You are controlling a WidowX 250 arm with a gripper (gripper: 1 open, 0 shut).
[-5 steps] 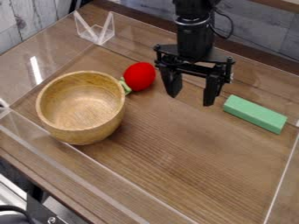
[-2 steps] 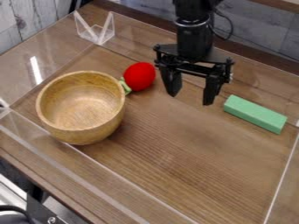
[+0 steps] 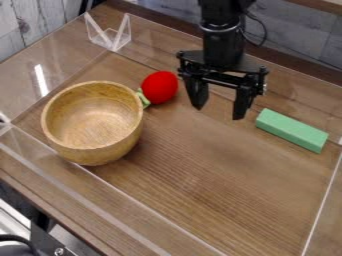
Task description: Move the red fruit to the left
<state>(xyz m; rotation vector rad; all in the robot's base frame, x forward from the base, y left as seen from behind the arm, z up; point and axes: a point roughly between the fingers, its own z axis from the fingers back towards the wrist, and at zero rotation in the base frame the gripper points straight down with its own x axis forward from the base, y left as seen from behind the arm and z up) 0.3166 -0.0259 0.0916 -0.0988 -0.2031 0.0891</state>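
My gripper (image 3: 219, 106): over the table, right of the red fruit in the view, two dark fingers spread apart, nothing seen between them, tips pointing down; whether they touch the tabletop, can't tell
My arm (image 3: 225, 25): black, comes in from top of view
Red fruit (image 3: 160, 86): on the table, just beside the bowl, off its upper right rim in the view, apart from my fingers; small green piece at its lower left
Bowl (image 3: 92, 122): wooden, round, left part of view, inside visible, nothing in it
Green block (image 3: 293, 130): flat, rectangular, lying at an angle on the table, right side of view, apart from my gripper
Clear thing (image 3: 111, 34): pale, thin, upper left, too small to name
Table (image 3: 201, 185): brown wood, under all of it
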